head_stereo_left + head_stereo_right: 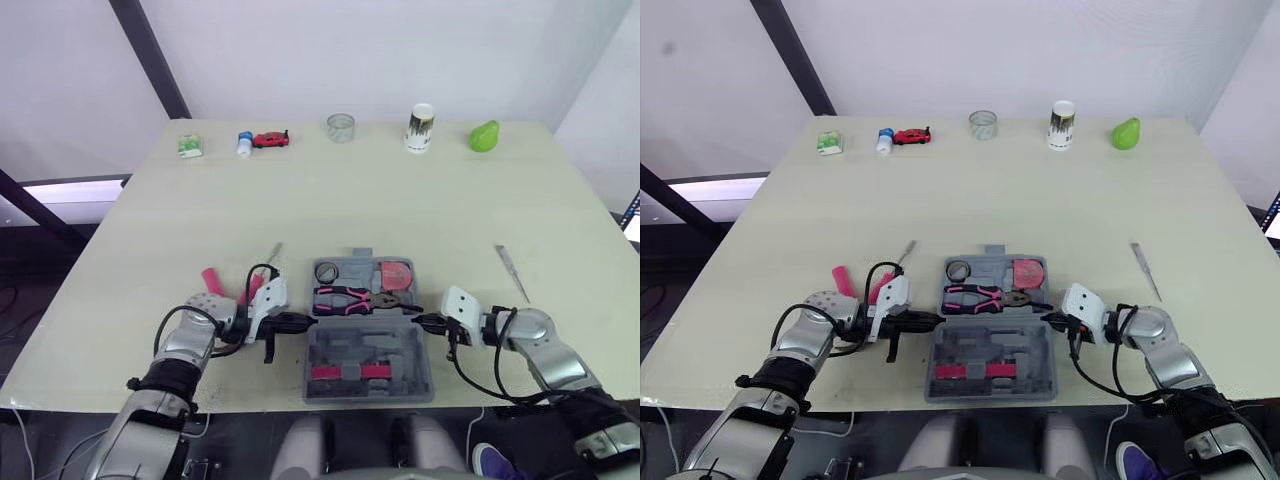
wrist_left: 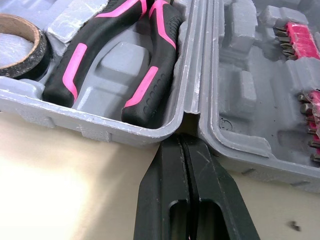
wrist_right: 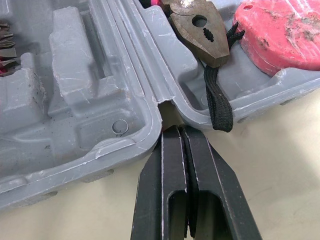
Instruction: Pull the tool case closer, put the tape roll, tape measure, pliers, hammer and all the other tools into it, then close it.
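Tool case [image 1: 335,347] wedged between left gripper [image 1: 304,321], right gripper [image 1: 419,321]; table [image 1: 400,200] beyond free.

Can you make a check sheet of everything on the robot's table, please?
Surface: beige table.
Job's things: grey tool case open, holding tape roll, tape measure, pliers; pink-handled tool and thin metal tool lie outside.
Clutter: green box, red toy car, white cup, green pear along the far edge.
Claws: left claw and right claw shut, tips at the case's hinge.
Cables: black cable loops by each wrist.
Surroundings: white wall, dark beam.
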Available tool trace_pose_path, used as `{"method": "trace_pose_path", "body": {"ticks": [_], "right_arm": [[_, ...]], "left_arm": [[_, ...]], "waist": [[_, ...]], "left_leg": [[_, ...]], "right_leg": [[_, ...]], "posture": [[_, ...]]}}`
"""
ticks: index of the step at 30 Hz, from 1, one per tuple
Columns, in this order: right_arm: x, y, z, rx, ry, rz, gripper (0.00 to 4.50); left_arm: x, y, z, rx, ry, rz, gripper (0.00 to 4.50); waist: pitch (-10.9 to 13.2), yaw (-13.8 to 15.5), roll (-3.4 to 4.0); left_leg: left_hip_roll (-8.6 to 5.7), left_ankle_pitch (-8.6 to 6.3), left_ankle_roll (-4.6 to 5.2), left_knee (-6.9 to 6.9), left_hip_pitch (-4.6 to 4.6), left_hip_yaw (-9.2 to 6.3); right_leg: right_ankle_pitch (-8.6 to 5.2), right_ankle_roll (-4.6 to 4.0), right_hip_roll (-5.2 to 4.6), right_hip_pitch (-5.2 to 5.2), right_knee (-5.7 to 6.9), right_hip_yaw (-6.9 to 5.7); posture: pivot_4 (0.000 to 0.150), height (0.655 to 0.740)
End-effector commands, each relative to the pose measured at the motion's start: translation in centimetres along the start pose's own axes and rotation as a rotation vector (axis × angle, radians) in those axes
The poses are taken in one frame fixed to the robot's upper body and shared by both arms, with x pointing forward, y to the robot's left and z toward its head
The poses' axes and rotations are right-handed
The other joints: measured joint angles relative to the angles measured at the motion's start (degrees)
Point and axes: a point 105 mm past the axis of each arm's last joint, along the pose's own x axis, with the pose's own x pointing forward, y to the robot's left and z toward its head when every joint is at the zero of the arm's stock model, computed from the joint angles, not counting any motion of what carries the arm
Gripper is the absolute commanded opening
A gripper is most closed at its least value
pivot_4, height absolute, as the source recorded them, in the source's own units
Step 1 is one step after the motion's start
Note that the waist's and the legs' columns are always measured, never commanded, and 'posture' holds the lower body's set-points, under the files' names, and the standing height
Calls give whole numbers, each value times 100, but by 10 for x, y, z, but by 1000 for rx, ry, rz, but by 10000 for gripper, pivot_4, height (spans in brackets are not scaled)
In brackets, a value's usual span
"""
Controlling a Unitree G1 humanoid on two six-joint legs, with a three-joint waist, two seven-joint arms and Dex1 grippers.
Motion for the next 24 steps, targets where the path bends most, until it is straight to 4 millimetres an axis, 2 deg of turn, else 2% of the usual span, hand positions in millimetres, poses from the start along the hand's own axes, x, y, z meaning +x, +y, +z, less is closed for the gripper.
{"method": "trace_pose_path", "body": {"ticks": [1, 9, 24], "right_arm": [[6, -4, 22, -64, -73, -8, 349], [8, -10, 25, -70, -87, -31, 349], [9, -15, 27, -80, -93, -63, 349]], "left_arm": [[1, 7, 7, 36, -17, 31, 0], [1, 19, 10, 62, -28, 84, 0], [1, 14, 5, 51, -19, 57, 0]], "waist": [[0, -3, 0], [0, 6, 0], [0, -7, 0]], "left_leg": [[0, 0, 0, 0, 0, 0], [0, 0, 0, 0, -1, 0], [0, 0, 0, 0, -1, 1]], "right_leg": [[0, 0, 0, 0, 0, 0], [0, 0, 0, 0, 1, 0], [0, 0, 0, -1, 1, 0]], "posture": [[1500, 7400], [1500, 7400], [1500, 7400]]}}
